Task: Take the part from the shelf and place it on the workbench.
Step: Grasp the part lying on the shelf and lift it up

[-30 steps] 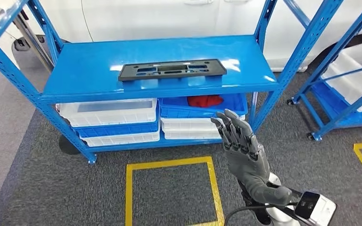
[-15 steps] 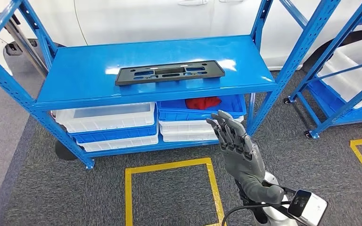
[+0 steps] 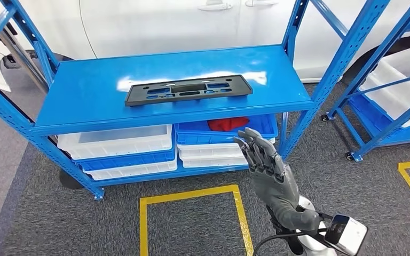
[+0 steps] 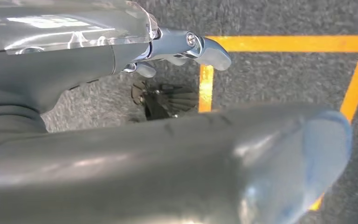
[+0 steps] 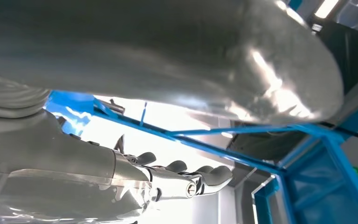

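Observation:
A long flat black part with several cut-outs lies on the top board of the blue shelf, near its front edge. My right hand is raised in front of the shelf, below and to the right of the part. Its fingers are spread and it holds nothing. In the right wrist view the right hand shows straight fingers against blue shelf beams. My left hand hangs over the grey carpet with its fingers out and nothing in it.
White and blue bins fill the lower shelf; one blue bin holds something red. A second blue rack stands to the right. A yellow tape square marks the carpet before the shelf. A white car stands behind.
The whole picture has shifted a little, so the camera has moved. My right hand stays raised and empty, slightly lower in view. The part lies where it was on the shelf.

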Robot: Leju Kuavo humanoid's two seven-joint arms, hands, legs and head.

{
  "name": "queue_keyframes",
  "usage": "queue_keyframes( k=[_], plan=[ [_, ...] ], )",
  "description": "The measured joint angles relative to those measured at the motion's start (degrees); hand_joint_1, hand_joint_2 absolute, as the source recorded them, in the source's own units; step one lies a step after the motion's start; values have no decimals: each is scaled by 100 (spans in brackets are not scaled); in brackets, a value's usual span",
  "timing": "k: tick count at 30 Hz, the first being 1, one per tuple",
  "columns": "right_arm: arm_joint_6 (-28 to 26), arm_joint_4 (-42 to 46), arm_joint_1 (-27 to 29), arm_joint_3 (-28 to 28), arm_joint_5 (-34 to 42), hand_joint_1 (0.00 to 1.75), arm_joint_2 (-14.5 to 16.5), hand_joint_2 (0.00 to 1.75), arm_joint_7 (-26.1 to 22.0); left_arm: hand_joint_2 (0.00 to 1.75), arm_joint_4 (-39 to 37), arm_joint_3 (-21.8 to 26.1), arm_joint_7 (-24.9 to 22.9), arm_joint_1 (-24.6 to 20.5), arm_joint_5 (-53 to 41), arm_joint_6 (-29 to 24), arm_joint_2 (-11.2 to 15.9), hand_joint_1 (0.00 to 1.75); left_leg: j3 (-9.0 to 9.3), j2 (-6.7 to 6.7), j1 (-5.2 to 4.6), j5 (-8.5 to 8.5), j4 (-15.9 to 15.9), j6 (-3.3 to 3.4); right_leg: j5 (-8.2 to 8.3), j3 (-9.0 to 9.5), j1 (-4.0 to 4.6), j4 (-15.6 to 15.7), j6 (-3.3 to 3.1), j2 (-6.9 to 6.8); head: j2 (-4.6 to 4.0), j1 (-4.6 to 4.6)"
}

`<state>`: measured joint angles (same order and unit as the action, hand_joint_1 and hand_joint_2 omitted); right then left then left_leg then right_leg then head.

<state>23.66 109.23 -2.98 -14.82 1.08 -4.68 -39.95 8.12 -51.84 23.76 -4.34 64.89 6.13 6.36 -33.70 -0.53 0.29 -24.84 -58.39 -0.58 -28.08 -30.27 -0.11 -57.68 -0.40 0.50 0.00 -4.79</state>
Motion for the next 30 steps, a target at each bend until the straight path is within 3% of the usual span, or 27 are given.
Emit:
queue_keyframes(
  k=[3, 4, 5, 7, 8, 9, 10, 12, 14, 17, 19, 21, 23, 24, 25, 28, 30],
  plan=[
    [3, -25, -12, 0, -16, 0, 0, 0, 1, 0, -1, 0, 0, 0, 1, 2, -1, 0, 47, 3, 21, -16, 67, 97, -64, 4, -7, -41, 89, -5, 0, 1],
    [2, -30, -18, 0, -23, 0, 0, 0, 1, 0, -1, 0, 1, -3, 1, 3, -2, 0, 79, 7, 35, -24, 93, 132, -143, -59, -9, -190, 116, -11, 0, 1],
    [2, -39, -19, 0, -29, 0, 0, 0, 0, 0, -1, 0, 1, -7, 1, 3, -2, 0, 110, 12, 44, -35, 111, 163, -269, -203, -16, -472, 140, -17, 0, 1],
    [2, -65, -5, 0, -42, 0, 0, 0, -1, 0, -1, 0, 0, -14, 1, 4, -1, 0, 145, 17, 37, -78, 114, 201, -552, -676, -32, -1271, 168, -20, 0, 0],
    [4, -81, 9, 0, -48, 0, 0, 0, -1, 0, -1, -1, -1, -12, 1, 4, -1, 0, 167, 17, 34, -100, 113, 206, -604, -893, -42, -1582, 177, -20, 0, 0],
    [7, -95, 18, 0, -52, 0, -1, 0, -1, 0, -1, -1, -1, -7, 2, 4, -1, 0, 196, 16, 33, -126, 112, 204, -539, -1016, -51, -1696, 183, -21, 0, 0],
    [12, -107, 24, 0, -56, 0, -3, 0, -1, 0, -1, -2, -2, -3, 2, 4, -1, 0, 238, 12, 33, -156, 110, 197, -353, -1021, -58, -1577, 181, -21, 0, 0],
    [35, -130, 25, 0, -67, 0, -8, 0, -1, 0, -1, -4, -3, -1, 2, 4, -3, 0, 338, 5, 31, -233, 110, 165, 161, -748, -61, -825, 147, -32, 0, 1],
    [73, -169, 13, -8, -102, 0, -10, 0, 1, 0, -1, -9, -2, -7, 2, 4, -5, 0, 385, 4, 14, -304, 102, 105, 392, -497, -36, -203, 101, -43, 0, 1],
    [82, -271, -45, -81, -190, 0, -19, 0, 2, 0, -1, -31, 2, -29, 1, 3, -4, 0, 407, 17, 5, -359, 124, 7, 340, -444, -19, -79, 26, -20, 0, 0],
    [48, -355, -145, -165, -244, 0, -25, 0, -1, 0, -1, -59, 5, -49, 1, 4, 0, 0, 388, 26, 14, -461, -29, -55, 317, -375, -41, -29, -44, -18, 0, -1],
    [17, -478, -274, -276, -288, 0, -16, 0, 0, 0, -1, -82, 7, -69, 1, 4, 2, 0, 88, 28, 28, -728, -649, -104, 280, -301, -51, 3, -100, -30, 0, -2],
    [8, -609, -341, -370, -309, 0, -5, 0, 2, 0, -1, -95, 7, -66, 1, 4, 2, 0, -388, 28, 35, -955, -1408, -134, 231, -257, -40, 2, -125, -34, 0, -2],
    [12, -663, -353, -407, -309, 0, -2, 0, 2, 0, -1, -98, 6, -58, 1, 3, 2, 0, -539, 28, 36, -927, -1576, -138, 205, -230, -33, 1, -128, -32, 0, -2],
    [16, -711, -368, -443, -307, 0, -1, 0, 2, 0, -1, -100, 6, -50, 1, 3, 2, 0, -578, 28, 35, -776, -1508, -133, 178, -194, -28, 0, -128, -28, 0, -2],
    [47, -828, -452, -543, -258, 0, 1, 0, 2, 0, -5, -100, 6, -44, 1, -4, 7, 0, -217, 28, 17, -54, -409, -58, 73, -63, -4, -6, -94, -19, 0, -2],
    [76, -883, -502, -585, -222, 0, 2, 0, 2, 0, -11, -99, 6, -47, -1, -8, 8, 0, -59, 23, -11, 74, -2, 9, 25, -41, 11, -11, -43, -15, 0, -1]
  ],
)
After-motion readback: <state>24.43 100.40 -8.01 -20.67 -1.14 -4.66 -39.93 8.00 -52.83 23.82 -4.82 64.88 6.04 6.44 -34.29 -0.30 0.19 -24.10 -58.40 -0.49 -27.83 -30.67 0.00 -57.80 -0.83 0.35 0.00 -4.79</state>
